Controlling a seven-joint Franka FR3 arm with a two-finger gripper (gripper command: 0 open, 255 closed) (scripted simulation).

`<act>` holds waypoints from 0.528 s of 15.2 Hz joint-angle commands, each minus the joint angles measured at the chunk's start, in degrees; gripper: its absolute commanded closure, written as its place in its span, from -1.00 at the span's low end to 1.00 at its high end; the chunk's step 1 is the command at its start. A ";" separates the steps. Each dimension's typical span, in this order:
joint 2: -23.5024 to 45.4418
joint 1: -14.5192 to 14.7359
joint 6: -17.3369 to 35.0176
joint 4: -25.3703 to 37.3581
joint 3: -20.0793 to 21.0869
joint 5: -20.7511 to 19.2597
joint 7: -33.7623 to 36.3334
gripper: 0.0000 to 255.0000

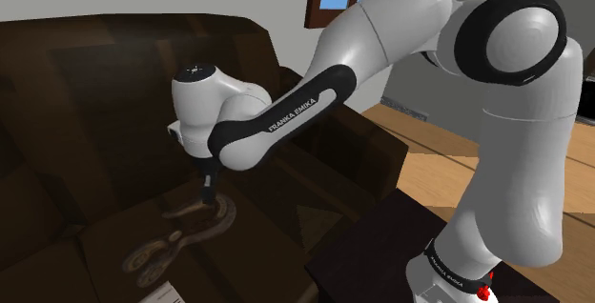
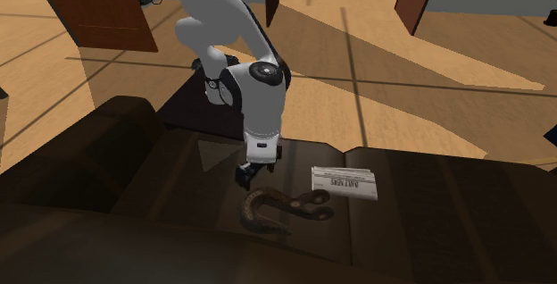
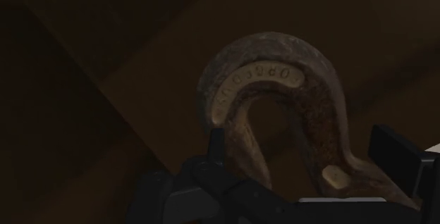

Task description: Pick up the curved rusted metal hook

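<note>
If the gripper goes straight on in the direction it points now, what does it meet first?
Most likely the rusty hook, lying just ahead of the gripper on the dark sofa; the gap is hard to judge.

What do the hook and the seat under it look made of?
The hook looks like cast iron or steel: matte, rust-brown, pitted, raised lettering along the curve. The seat is dark brown and smooth with a faint sheen, possibly leather or vinyl; can't tell which.

White arm (image 1: 400, 25), dark joints (image 1: 474, 39), apparently black tool (image 1: 207, 194)
</note>
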 commanded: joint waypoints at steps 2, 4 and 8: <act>5.67 2.76 0.25 4.14 -0.18 -3.14 0.05 -1.00; 9.30 4.63 0.35 6.91 -0.40 -4.96 -0.19 -1.00; 15.68 8.04 0.30 12.11 -0.87 -7.82 -1.01 -1.00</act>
